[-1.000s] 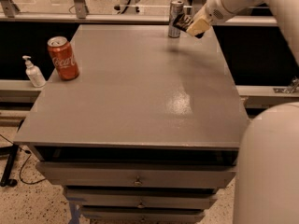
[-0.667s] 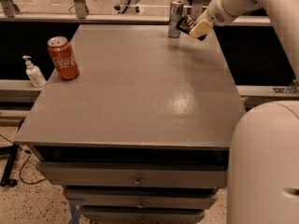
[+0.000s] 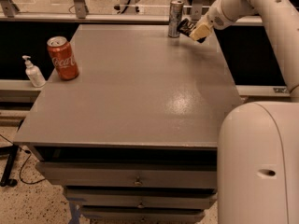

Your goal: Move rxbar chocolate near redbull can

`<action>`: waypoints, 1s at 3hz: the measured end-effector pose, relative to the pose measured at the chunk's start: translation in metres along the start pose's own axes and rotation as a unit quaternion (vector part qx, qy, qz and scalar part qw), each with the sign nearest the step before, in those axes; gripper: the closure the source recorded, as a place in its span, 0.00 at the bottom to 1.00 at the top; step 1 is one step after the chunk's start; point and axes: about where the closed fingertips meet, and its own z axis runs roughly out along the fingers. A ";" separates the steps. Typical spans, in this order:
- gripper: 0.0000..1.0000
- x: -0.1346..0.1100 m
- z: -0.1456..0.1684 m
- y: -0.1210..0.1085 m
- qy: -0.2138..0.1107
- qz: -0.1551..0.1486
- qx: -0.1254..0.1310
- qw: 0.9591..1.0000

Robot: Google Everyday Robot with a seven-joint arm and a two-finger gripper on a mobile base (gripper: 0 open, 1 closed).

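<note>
The redbull can [image 3: 175, 17] stands upright at the far edge of the grey table [image 3: 135, 92], right of centre. My gripper [image 3: 195, 31] is just right of the can, at the far right corner, low over the table. It is opening around the rxbar chocolate [image 3: 186, 27], a black wrapper that sticks out from the pale fingers [image 3: 199, 31] toward the can. The bar's end is close to the can's base; I cannot tell whether it touches the can or the table.
A red Coca-Cola can [image 3: 63, 58] stands at the table's left edge. A white pump bottle [image 3: 33, 72] sits on a ledge left of the table. My white arm [image 3: 259, 162] fills the lower right. Drawers lie below the table's front edge.
The gripper with the bar has stayed beside the can, shifting only slightly. The arm has come further into view and fills more of the lower right.
</note>
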 end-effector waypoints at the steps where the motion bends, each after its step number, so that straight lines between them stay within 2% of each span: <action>1: 0.36 -0.004 0.010 0.001 -0.002 0.000 -0.007 1.000; 2: 0.12 -0.011 0.018 0.004 -0.003 -0.002 -0.014 1.000; 3: 0.00 -0.013 0.022 0.006 -0.003 -0.001 -0.020 1.000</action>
